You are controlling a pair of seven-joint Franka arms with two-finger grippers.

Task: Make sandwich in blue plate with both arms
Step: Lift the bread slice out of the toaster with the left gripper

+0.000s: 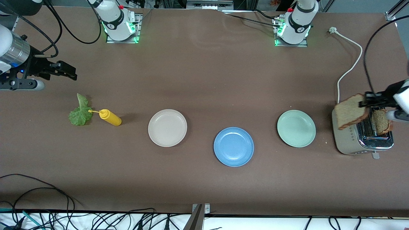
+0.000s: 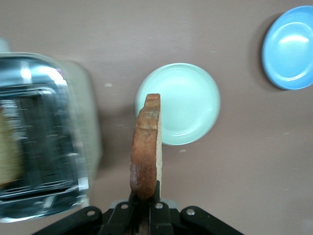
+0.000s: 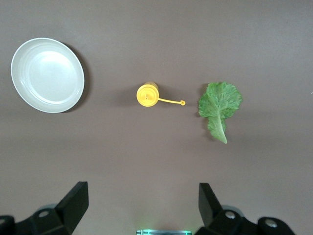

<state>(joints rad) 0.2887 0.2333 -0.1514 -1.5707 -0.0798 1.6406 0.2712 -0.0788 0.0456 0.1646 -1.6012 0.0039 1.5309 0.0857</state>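
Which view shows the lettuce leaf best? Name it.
The right wrist view: the lettuce leaf lies whole and large beside the yellow bottle. The front view shows it smaller; the left wrist view misses it.

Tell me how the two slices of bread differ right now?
The first bread slice is out of the toaster, held up in the air by the left hand, which is shut on its edge. The second bread slice is standing in a toaster slot, held by nothing. In the front view the held slice shows its whole broad face, while the second is partly hidden by the toaster. Both are brown wholegrain with darker crusts.
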